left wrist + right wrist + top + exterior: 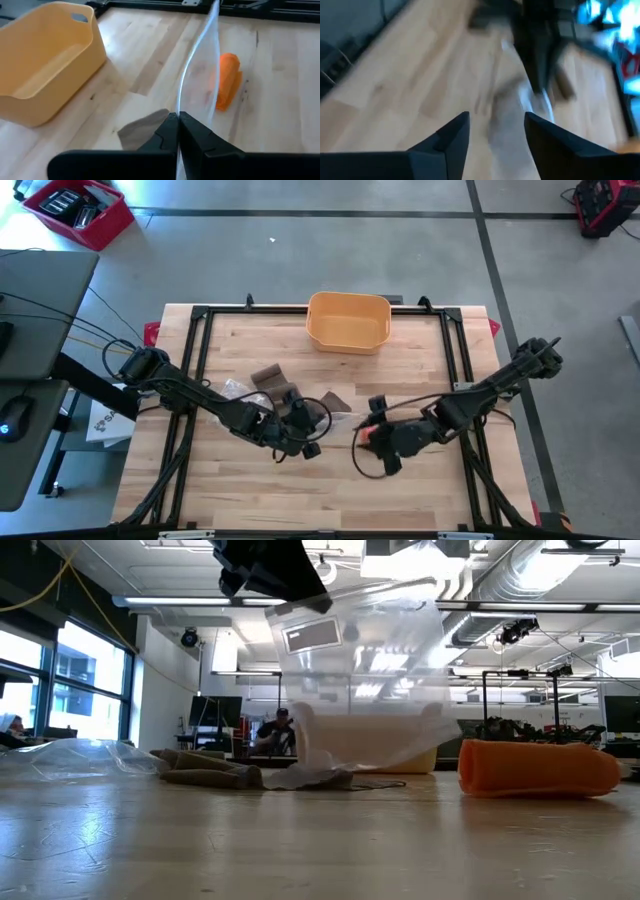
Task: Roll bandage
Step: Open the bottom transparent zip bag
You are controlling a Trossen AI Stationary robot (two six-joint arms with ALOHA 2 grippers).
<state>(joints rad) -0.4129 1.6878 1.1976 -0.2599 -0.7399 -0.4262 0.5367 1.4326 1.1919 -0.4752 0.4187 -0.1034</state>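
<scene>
Desk [250,490]: pale wood planks inside a black frame; the low view looks level across it.
Left hand [178,122]: near the desk's middle, fingers pressed together on the edge of a clear plastic bag [200,65]. In the low view the bag [365,680] hangs from above, its lower edge reaching the desk.
Right hand [495,131]: right of the desk's centre, just beside the orange roll in the high view. Fingers [451,135] stand apart with nothing between them; bare wood shows in the gap.
Bandage roll [368,435]: orange, lying on its side on the desk, apart from the bag. In the left wrist view it [228,80] shows just beyond the bag; in the low view it [535,768] lies at the right.
Brown cloth pieces [268,375]: flat on the desk near the left arm; one dark piece [142,131] lies just past the left hand's fingertips.
Crumpled clear plastic [70,758]: on the desk's left side in the low view.
Yellow bin [348,320]: at the desk's far edge, middle, open side up, well apart from both hands.
Red crate [78,210]: on the floor beyond the desk's far left corner.
Room behind: a person [275,730] sits far back in the low view.
</scene>
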